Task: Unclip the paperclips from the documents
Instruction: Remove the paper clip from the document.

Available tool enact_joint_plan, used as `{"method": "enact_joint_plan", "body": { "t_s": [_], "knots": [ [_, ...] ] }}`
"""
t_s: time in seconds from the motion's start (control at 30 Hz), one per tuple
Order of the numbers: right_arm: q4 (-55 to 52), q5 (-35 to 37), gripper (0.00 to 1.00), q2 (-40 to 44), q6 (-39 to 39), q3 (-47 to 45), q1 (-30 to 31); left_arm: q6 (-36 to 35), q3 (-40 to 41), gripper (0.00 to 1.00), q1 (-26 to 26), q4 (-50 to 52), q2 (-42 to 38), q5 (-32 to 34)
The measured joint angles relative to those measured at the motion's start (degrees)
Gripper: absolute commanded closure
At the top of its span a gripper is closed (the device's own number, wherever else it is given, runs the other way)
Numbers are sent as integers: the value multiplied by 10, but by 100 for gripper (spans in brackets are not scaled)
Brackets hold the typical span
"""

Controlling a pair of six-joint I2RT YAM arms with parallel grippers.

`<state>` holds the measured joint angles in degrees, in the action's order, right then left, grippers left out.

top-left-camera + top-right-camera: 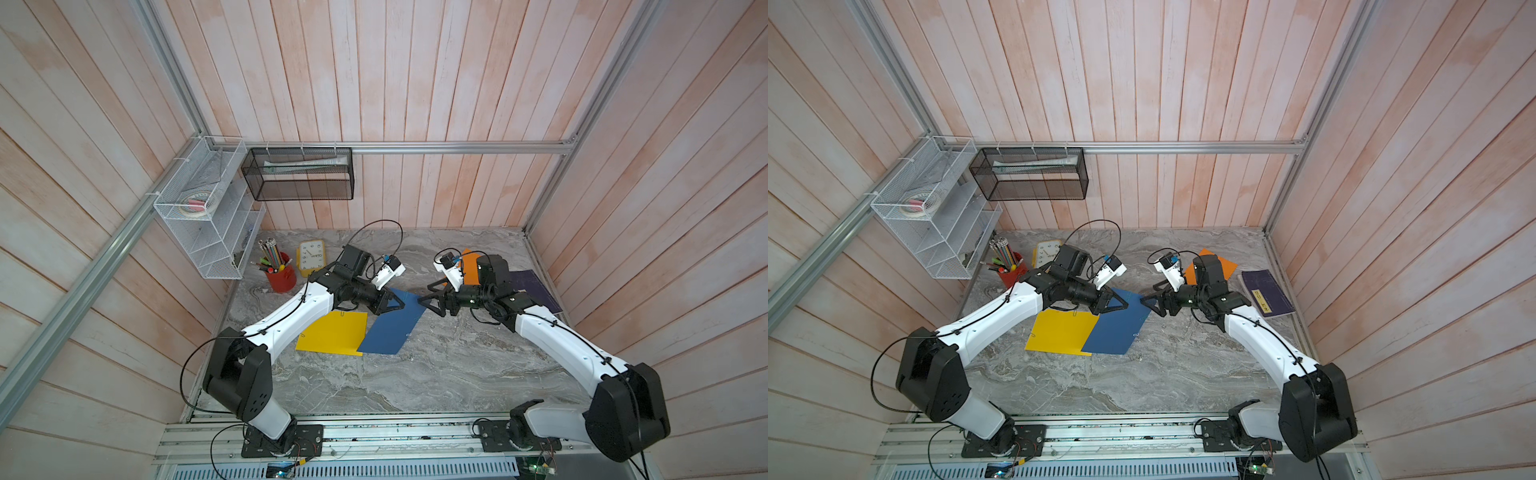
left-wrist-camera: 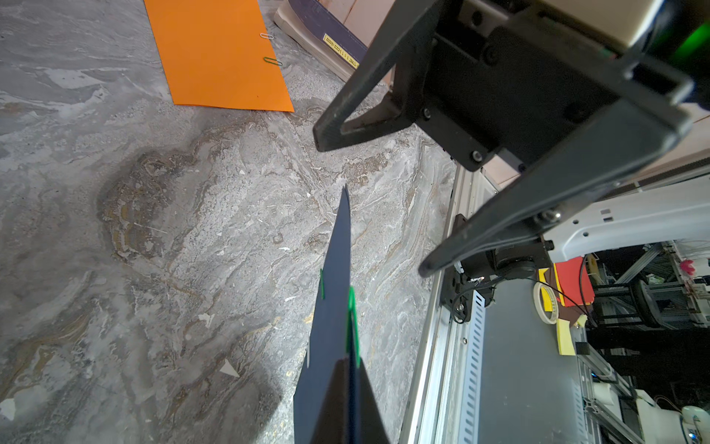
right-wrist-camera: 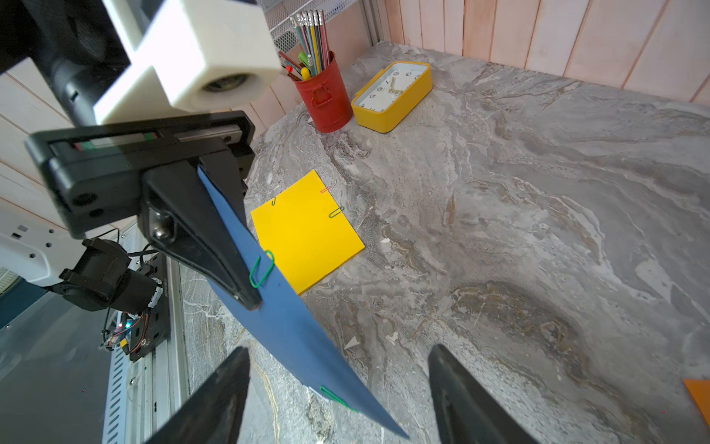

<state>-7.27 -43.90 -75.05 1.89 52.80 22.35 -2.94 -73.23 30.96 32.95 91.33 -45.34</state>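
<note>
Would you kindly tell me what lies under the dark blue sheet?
The dark blue sheet overlaps one edge of the yellow sheet; elsewhere only the marble table shows beneath. The covered yellow strip is hidden.

In a top view the middle document [image 1: 395, 328] was held centre-frame above the tabletop [image 1: 436, 374] by the left gripper, its lower left corner over the left document [image 1: 332, 336]. Upper right lay the far document [image 1: 471, 266], the book [image 1: 536, 286] right of it. Cup [image 1: 282, 277] and clock [image 1: 311, 257] stood upper left, clock to the right.
</note>
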Motion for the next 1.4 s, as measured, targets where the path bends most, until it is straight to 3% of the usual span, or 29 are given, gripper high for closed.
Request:
{"method": "enact_joint_plan", "body": {
  "t_s": [0.57, 1.4],
  "knots": [
    [46, -116, 36, -20, 0, 0, 4, -10, 0, 100, 28, 23, 3, -9],
    [56, -162, 54, -44, 8, -14, 19, -21, 0, 100, 36, 35, 3, -12]
  ]
}}
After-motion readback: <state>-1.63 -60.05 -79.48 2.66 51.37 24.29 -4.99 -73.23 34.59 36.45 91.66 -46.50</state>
